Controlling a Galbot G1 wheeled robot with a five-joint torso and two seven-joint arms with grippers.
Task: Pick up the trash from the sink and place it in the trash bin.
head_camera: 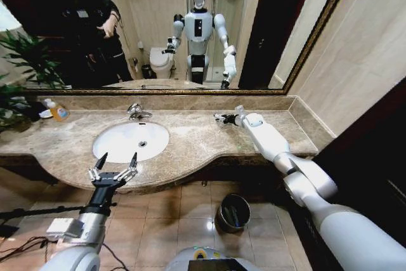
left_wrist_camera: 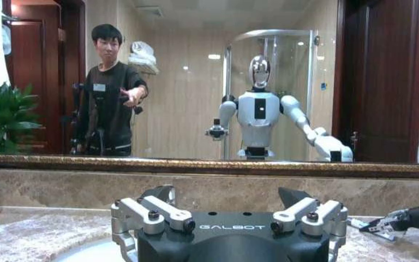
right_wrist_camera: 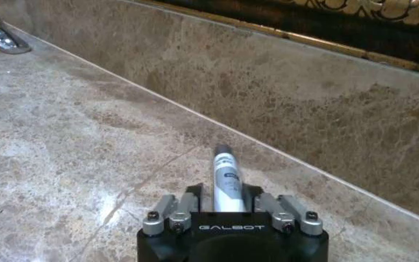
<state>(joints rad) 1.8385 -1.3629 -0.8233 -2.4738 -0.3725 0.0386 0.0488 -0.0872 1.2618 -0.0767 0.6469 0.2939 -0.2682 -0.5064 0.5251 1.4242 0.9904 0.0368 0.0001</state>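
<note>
Right gripper [head_camera: 223, 118] sits low over the counter [head_camera: 190, 141], well right of the sink [head_camera: 131, 141], jaws closing around a small white tube [right_wrist_camera: 226, 183]; its dark-tipped end pokes out past the fingers. Left gripper [head_camera: 114, 168] hovers at the sink's front rim, jaws spread wide, empty. Trash bin [head_camera: 233, 212] stands on the floor below the counter edge, right of the sink. Risk: the tube looks thin and smooth, so it may slip on the swing down to the bin, or land outside the narrow opening.

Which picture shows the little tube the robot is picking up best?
The right wrist view: the tube sits close up between the right gripper fingers. The head view shows it tiny; the left wrist view, far off.
</note>
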